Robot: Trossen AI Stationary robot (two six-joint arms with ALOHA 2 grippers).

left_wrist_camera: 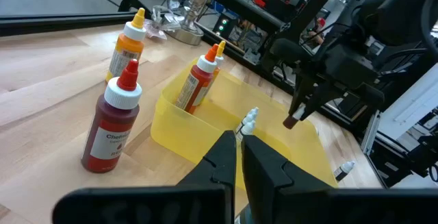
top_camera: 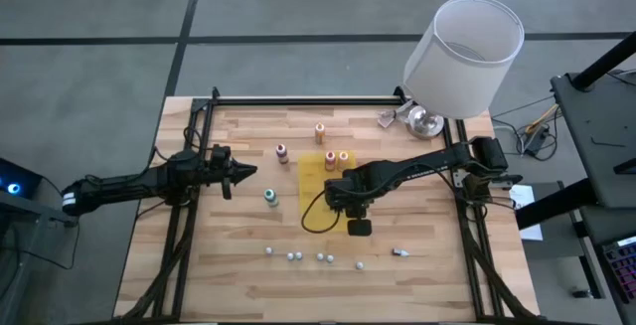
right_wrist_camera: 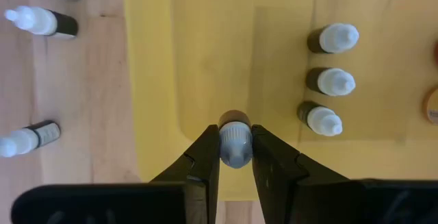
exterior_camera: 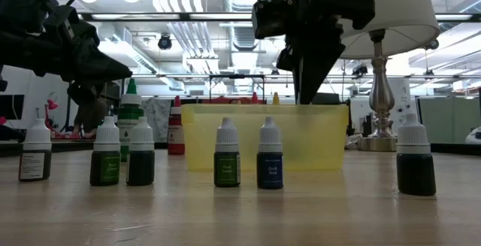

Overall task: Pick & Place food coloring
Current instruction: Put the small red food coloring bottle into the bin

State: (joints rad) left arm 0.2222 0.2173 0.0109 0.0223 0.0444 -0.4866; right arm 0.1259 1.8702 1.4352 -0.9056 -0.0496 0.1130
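My right gripper point(right_wrist_camera: 235, 150) hangs over the yellow tray point(top_camera: 312, 178), shut on a small dark food coloring bottle point(left_wrist_camera: 293, 120) with a pale cap. Three more small white-capped bottles point(right_wrist_camera: 333, 81) stand on the tray's floor. Other small bottles point(exterior_camera: 227, 156) stand in a row on the table near its front edge. A teal-green bottle point(top_camera: 270, 197), a dark red bottle point(left_wrist_camera: 113, 121) and an orange bottle point(left_wrist_camera: 129, 42) stand on the wood to the tray's left and far side. A red-topped and a yellow-orange-topped bottle point(left_wrist_camera: 200, 79) stand in the tray's far end. My left gripper point(top_camera: 248, 173) waits shut at the left. My right gripper pinches the small bottle's pale cap point(right_wrist_camera: 235, 140) between its two fingers. The fingers come from above, pointing almost straight down. The bottle hangs upright below the fingertips, its dark body point(left_wrist_camera: 292, 122) clear above the tray's floor.
A lamp with a white shade point(top_camera: 465, 52) stands at the table's far right corner. One small bottle point(top_camera: 399, 252) lies on its side near the front right. Bare wood lies to the right of the tray.
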